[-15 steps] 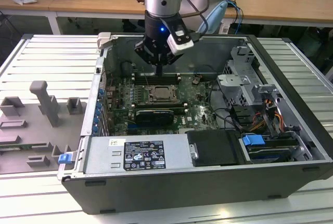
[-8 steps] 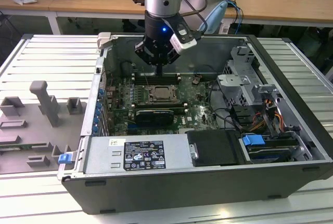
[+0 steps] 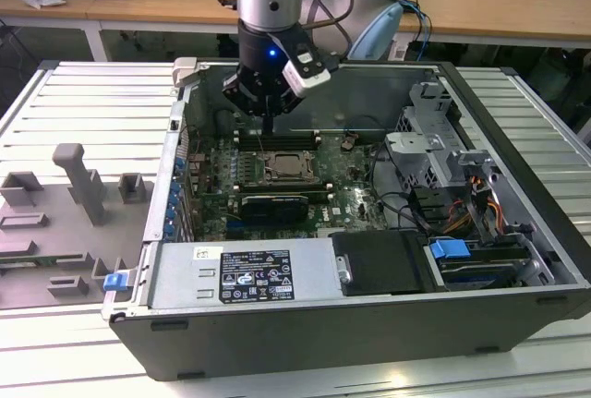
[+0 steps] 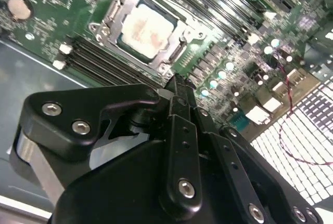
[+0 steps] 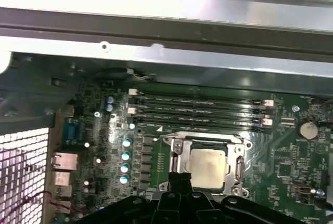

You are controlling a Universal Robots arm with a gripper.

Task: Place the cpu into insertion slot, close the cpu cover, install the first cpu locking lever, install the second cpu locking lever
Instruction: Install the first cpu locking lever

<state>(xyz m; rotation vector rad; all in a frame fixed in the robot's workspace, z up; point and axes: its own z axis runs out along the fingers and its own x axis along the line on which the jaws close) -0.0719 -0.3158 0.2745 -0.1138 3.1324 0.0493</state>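
1. Plainly, the cpu [image 5: 207, 167] lies flat in its socket on the motherboard [image 5: 291, 156], just below and ahead of the jaws' tips. The cpu cover [image 5: 178, 156] is down around it, and its square opening frames the chip's pale metal top.
2. The jaws are pressed together with nothing between them. They hang over the edge of the socket nearest them. Whether their tips touch the frame I cannot tell.
3. The cpu looks light, rigid and smooth on top, so likely slippery. Its underside and the socket contacts are probably the fragile parts. I would hold it by two opposite edges, keep it level, and never press down on its face.
4. The cover looks like thin, stiff, light sheet metal. I would push on a solid bar of the frame, not through the opening, and I would expect it to swing rather than bend.
5. Counted:
   - one cpu
   - one cpu cover
   - four long memory slots [image 5: 200, 112] beyond the socket from the jaws, in the first wrist view
   - one coin cell [image 5: 309, 129]
   - the locking levers I cannot make out well enough to count
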